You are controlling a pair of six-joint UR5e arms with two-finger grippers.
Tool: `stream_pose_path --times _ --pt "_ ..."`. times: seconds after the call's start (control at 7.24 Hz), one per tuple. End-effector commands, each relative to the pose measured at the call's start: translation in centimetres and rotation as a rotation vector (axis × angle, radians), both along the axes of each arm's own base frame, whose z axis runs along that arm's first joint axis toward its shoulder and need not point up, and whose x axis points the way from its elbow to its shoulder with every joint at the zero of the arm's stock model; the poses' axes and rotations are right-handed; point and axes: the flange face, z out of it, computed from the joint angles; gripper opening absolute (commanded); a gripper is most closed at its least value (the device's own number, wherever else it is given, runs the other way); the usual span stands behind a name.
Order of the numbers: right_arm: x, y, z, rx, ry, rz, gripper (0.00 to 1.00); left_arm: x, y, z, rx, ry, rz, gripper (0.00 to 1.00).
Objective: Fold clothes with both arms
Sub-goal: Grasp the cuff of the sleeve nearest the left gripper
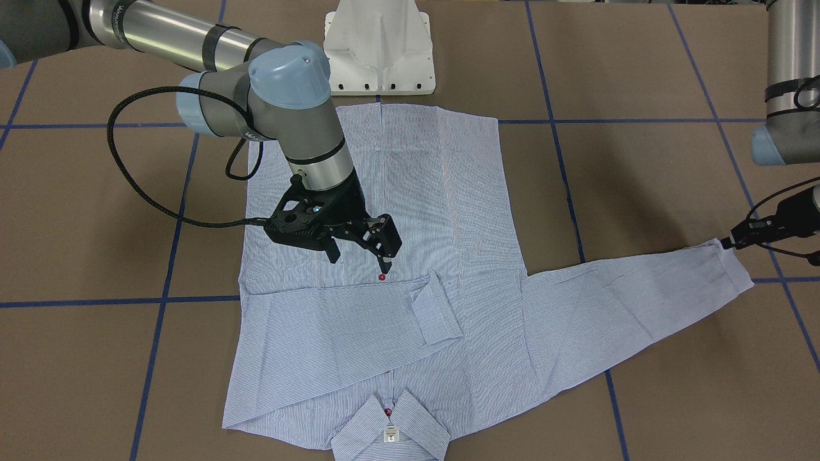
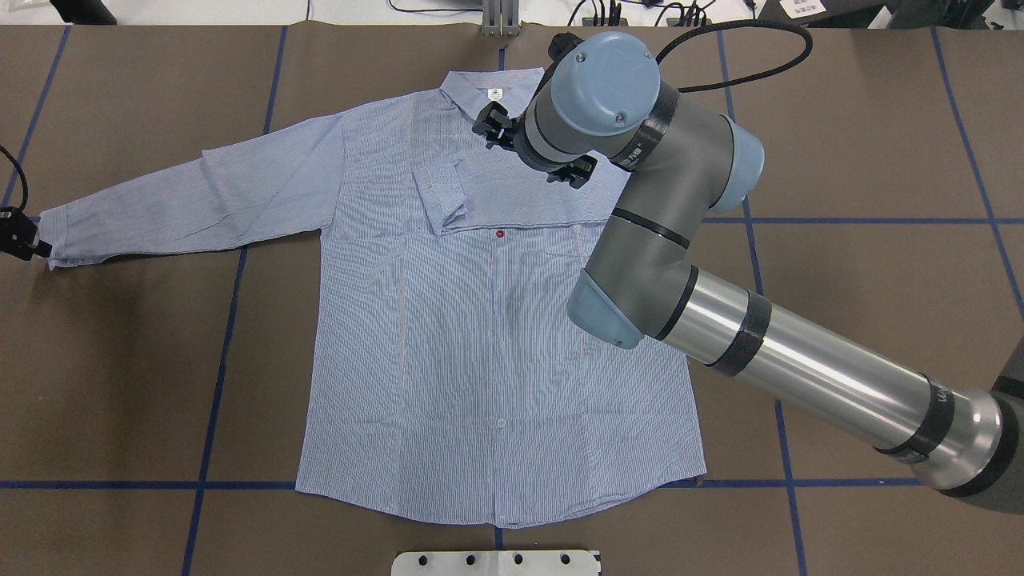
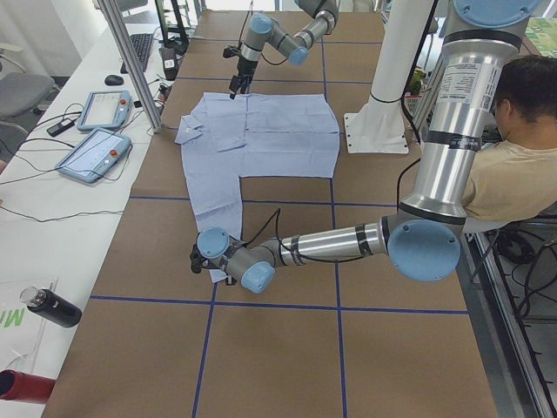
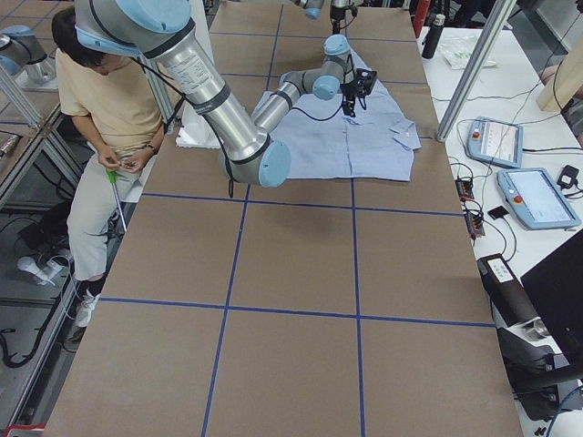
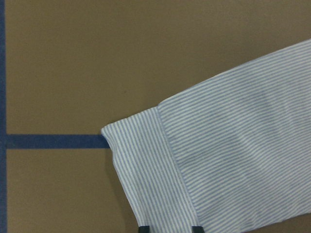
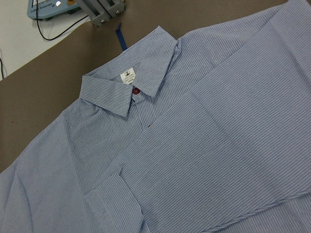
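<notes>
Shirt [image 2: 480, 360] cuff [image 2: 60, 238] seemingly touches cropped left jaws, grip unclear; right jaws apart.

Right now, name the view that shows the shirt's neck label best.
Right wrist view: the neck label is large, inside the collar. Front-facing and overhead show it tiny; side views cannot resolve it; left wrist shows only a cuff.

Left gripper [image 1: 730, 242]: too small, grip on cuff [image 1: 733, 269] unclear.
Collar [image 1: 391, 435]: cut off by picture's edge.
</notes>
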Motion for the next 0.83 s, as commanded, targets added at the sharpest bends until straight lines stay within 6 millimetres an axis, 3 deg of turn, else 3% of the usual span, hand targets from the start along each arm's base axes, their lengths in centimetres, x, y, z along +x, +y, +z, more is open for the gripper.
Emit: stream_pose_path --times 0.0,0.69 --pt "-0.04 0.06 0.01 0.001 0.001 0.000 1.00 -0.07 0.44 0.12 -0.019 0.005 -0.033 0.42" --pt "-0.07 0.14 -0.05 0.003 0.000 0.001 1.00 0.43 -0.25 -0.29 -0.012 0.005 -0.031 0.43"
